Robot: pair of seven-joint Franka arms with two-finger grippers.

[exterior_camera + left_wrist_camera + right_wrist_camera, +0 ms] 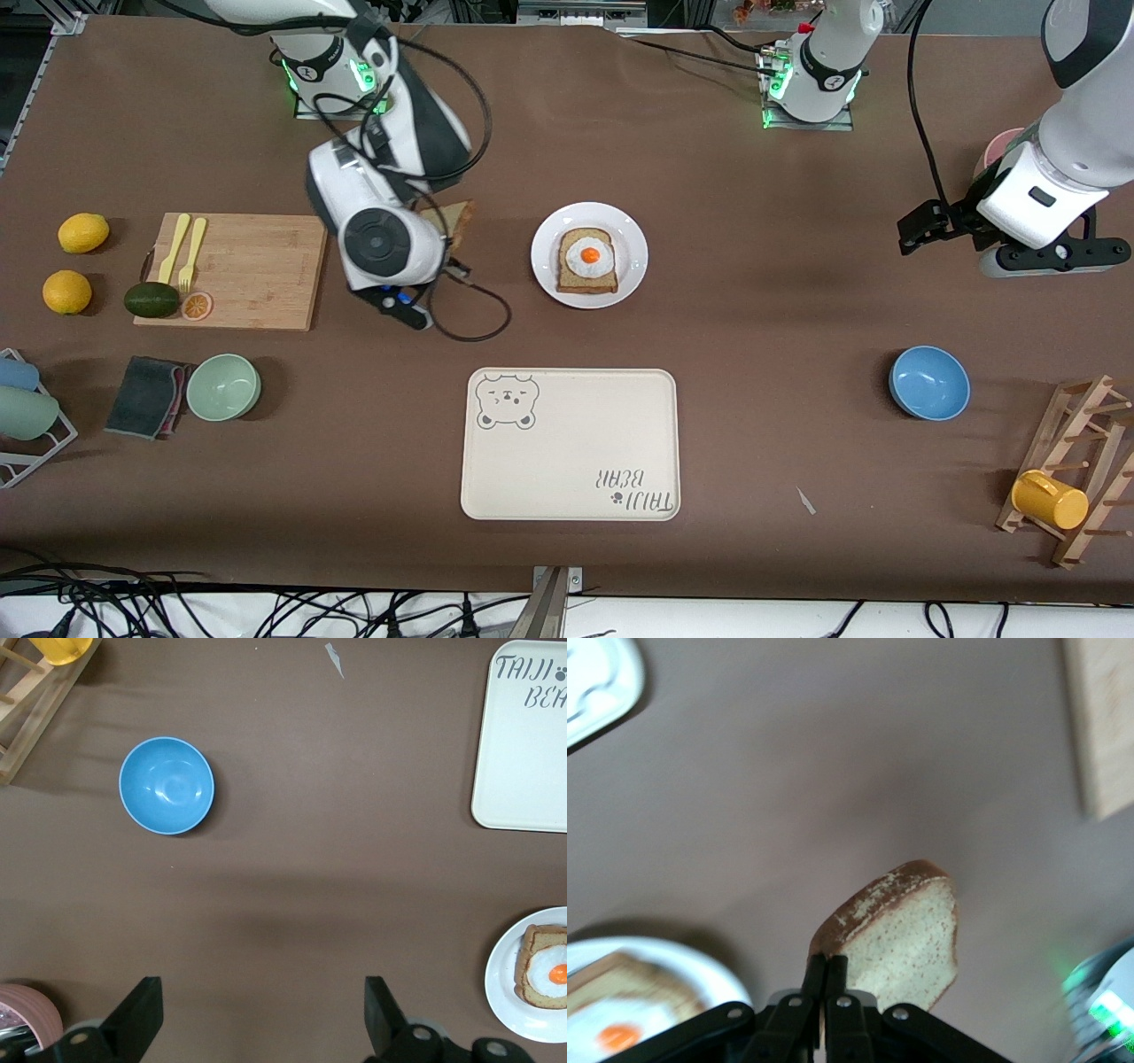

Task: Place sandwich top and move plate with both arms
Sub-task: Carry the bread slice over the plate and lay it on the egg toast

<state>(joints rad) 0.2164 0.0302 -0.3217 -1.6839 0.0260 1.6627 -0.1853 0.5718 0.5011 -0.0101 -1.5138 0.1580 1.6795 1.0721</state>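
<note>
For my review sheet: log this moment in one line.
right gripper: shut on sandwich top, lifted beside plate | left gripper: open, waiting | egg slice: uncovered

Plain tan-brown speckled bread slice with darker crust [899,935]: held clear of the brown table between the wooden cutting board and the plate, pinched at one edge by the closed fingers of the right gripper [825,992], tilted, rounded top pointing away from the gripper. Small round white plate [631,239]: flat on the table near its middle, farther from the front camera than the cream bear-print tray, carrying a second bread slice with a fried egg.
</note>
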